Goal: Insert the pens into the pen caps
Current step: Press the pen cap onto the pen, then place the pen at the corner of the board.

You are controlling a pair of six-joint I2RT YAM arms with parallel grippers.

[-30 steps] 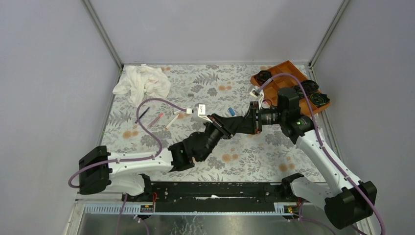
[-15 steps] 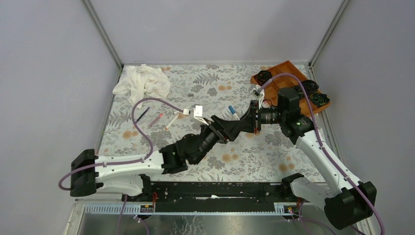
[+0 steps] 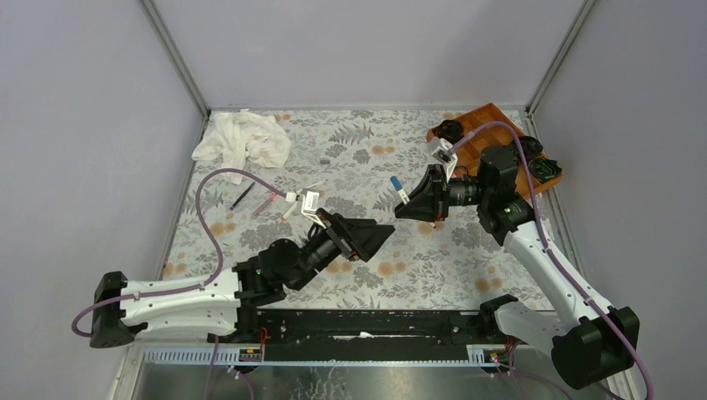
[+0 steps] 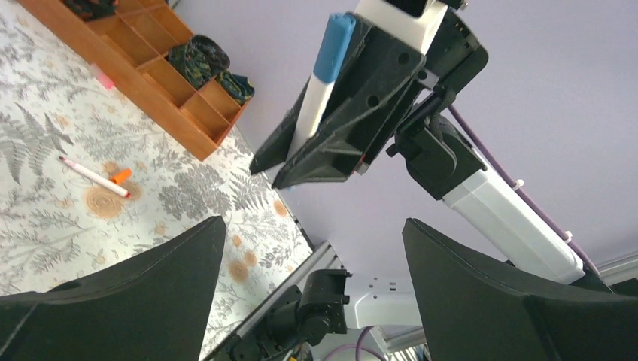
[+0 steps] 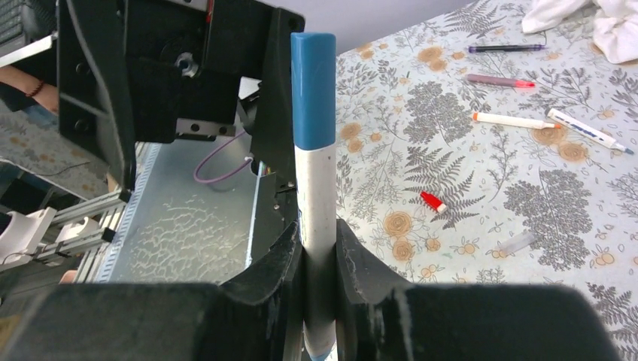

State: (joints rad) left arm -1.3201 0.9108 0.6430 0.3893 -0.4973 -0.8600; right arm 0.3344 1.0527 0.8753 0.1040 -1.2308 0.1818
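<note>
Right tool (image 5: 320, 248) clamped on white pen (image 5: 314, 188), held above desk (image 5: 466, 173); blue cap (image 5: 313, 83) on pen's upper end. Left tool (image 4: 312, 224) wide, empty, near. Judgement: confirm cap fully home, then lay pen flat, apart from loose pens (image 5: 511, 119) and red cap (image 5: 432, 201).

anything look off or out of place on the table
A crumpled white cloth sits at the far left corner, odd for a pen task. A red cap lies loose, alone. Nothing looks spilled or broken.

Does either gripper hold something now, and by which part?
The right gripper holds a blue-capped pen by the lower part of its white barrel. The left gripper is open and empty.
</note>
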